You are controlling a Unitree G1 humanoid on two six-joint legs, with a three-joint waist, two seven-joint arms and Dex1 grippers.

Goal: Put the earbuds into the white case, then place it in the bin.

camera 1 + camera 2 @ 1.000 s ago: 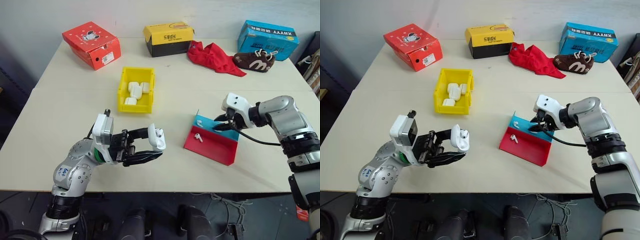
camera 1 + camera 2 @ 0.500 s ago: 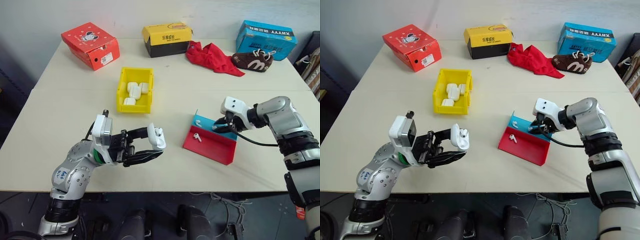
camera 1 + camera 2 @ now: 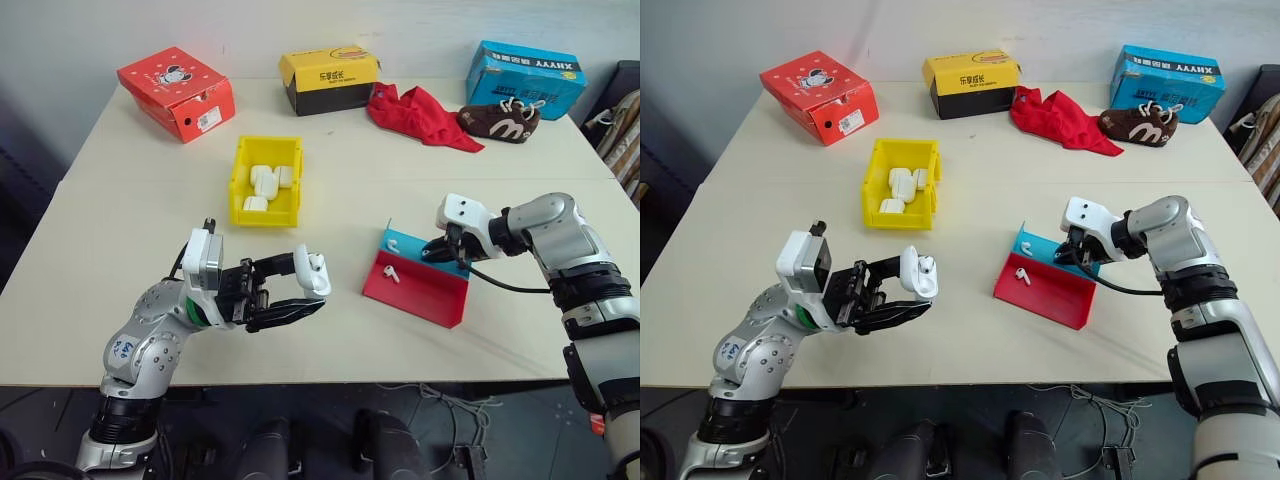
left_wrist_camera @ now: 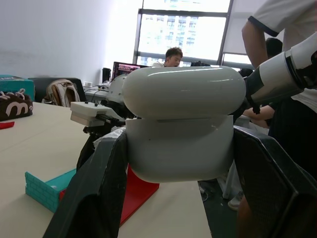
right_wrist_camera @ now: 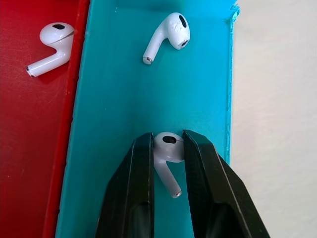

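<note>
My left gripper (image 3: pixel 312 288) is shut on the white case (image 3: pixel 311 273), holding it up above the table's front left; the case (image 4: pixel 181 130) sits wedged between both fingers in the left wrist view. My right gripper (image 3: pixel 432 252) reaches down into the blue half of the red-and-blue tray (image 3: pixel 420 295). Its fingers are shut on one of the earbuds (image 5: pixel 167 148), stem pointing back toward the wrist. A second earbud (image 5: pixel 168 33) lies loose on the blue floor, a third (image 5: pixel 53 45) on the red part. The yellow bin (image 3: pixel 266 217) stands behind the left arm, with several white cases inside.
Along the table's far edge stand a red shoebox (image 3: pixel 176 92), a yellow-and-black box (image 3: pixel 330 80) and a blue box (image 3: pixel 526 78), with a red cloth (image 3: pixel 418 112) and a brown shoe (image 3: pixel 498 119) between them. People (image 4: pixel 171 55) are in the room beyond.
The right gripper's fingers have closed onto the earbud in the blue half of the tray. The left gripper and the case have stayed where they were.
</note>
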